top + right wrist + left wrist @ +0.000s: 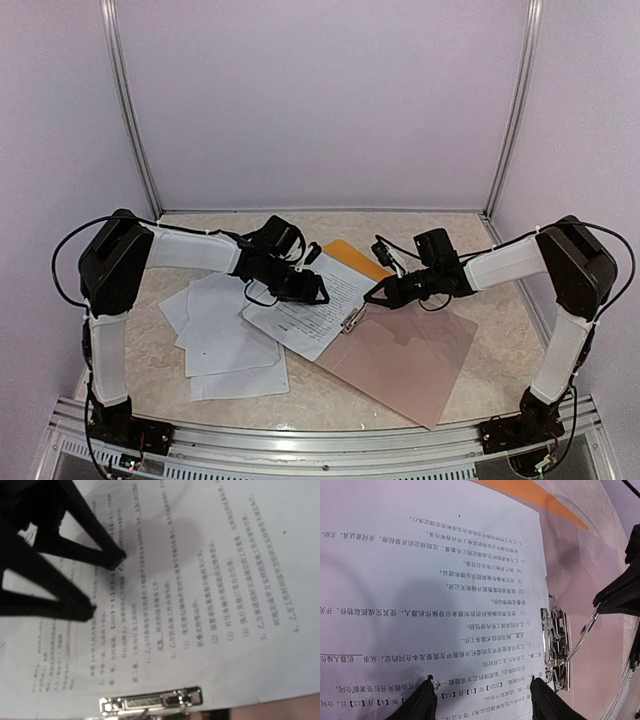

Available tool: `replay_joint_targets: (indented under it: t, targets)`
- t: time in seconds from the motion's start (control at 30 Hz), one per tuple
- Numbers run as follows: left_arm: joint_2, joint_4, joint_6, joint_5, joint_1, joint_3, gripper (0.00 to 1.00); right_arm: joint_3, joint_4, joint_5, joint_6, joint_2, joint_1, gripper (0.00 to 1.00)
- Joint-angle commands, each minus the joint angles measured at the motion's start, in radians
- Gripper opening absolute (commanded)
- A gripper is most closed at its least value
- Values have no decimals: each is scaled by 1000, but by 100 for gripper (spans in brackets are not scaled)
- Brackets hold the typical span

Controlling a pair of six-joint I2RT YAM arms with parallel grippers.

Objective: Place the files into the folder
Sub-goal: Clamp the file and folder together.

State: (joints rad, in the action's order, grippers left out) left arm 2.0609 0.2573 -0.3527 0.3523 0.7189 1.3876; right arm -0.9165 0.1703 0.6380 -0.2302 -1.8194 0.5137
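The left gripper point(481, 680) is seen partly open, its two black fingers point(117, 560) spread well apart and nothing caught between them. It is held low over a printed sheet point(300, 325); whether the tips press on the paper cannot be told.

That sheet, covered in lines of black text, is laid at a slant across the folder point(352, 256). An orange-yellow corner of the folder is shown, past the sheet's far edge. Along the sheet's right edge a metal clip point(555, 645) is found, with the paper's edge lying against its side.

From the clip a thin wire lever point(580, 635) is raised at an angle. Its upper end is met by the right gripper point(370, 296), whose jaws are closed and appear to pinch the wire. This gripper and the lifted lever are placed just beside the sheet's right margin, close to the left gripper.

Under the right gripper, and spreading toward the near right, the folder's pinkish-brown cover point(405, 360) is laid flat on the table point(490, 310).

The other files, a loose pile of white sheets point(225, 340), are left fanned out on the table beneath the left arm, just beside the printed sheet and apart from the folder
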Motion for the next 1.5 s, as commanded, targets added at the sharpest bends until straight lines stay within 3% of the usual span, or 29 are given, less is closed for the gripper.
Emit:
replay_joint_targets:
  t: [0.0, 0.37, 0.57, 0.83, 1.47]
  targets:
    - [-56, 32, 77, -72, 48, 17, 62, 43, -33, -44, 16, -43, -7, 0]
    - [-106, -69, 171, -250, 200, -38, 61, 56, -7, -34, 14, -57, -7, 0]
    - [-60, -91, 162, -329, 276, -42, 61, 56, -3, -31, 14, -59, -9, 0]
    - [44, -22, 197, -423, 303, 52, 56, 57, 1, -26, 12, -61, -9, 0]
    - [92, 9, 253, -508, 335, 83, 43, 60, 10, -15, 9, -72, -8, 0]
